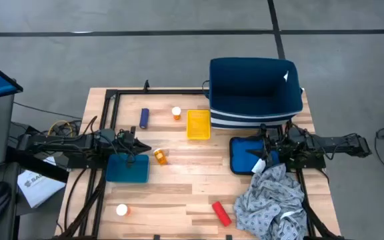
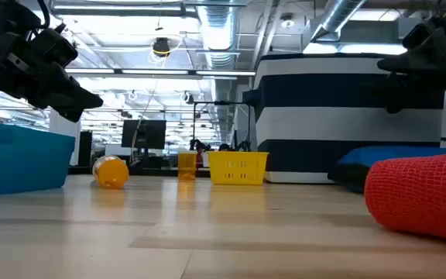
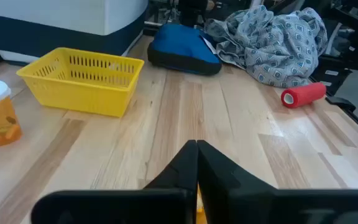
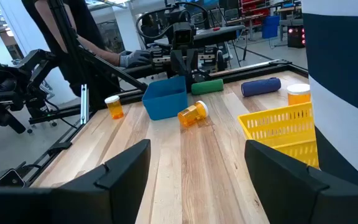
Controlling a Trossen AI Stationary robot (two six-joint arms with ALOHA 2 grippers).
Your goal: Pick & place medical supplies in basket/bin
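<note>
Left claw (image 1: 141, 148) near toppled orange pill bottle (image 1: 160, 157).

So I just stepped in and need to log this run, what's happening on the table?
Nothing is held yet. The left gripper, fingers shut, hovers over the blue tray near a tipped orange pill bottle. The right gripper, open, waits above the blue pouch beside the grey patterned cloth. The yellow basket holds nothing; two upright pill bottles, the blue cylinder and the red cylinder lie scattered.
</note>
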